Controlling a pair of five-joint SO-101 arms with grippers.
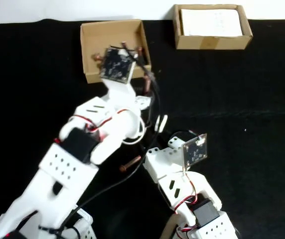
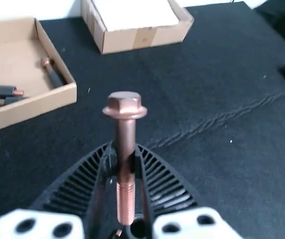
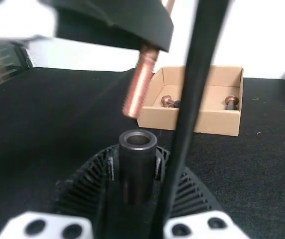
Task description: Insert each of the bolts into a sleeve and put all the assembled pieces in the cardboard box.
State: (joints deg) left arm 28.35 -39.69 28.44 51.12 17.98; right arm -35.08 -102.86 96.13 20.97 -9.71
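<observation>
Your left gripper [image 2: 125, 158] is clamping a bolt [image 2: 125, 117], your right gripper [image 3: 135, 172] gripping a sleeve [image 3: 137, 149] just beneath it.

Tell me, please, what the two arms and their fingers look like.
The left arm and right arm are white plastic shells with black servo blocks, rows of small holes, and red, white and black cables. Each wrist carries a square circuit board. The fingers are black, ribbed and curved, on white bases.

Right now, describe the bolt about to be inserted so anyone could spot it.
Near the cardboard box holding assembled pieces, the left gripper clamps a copper bolt. Unlike those, it's bare; unlike the loose bolt, it's off the table.
</observation>
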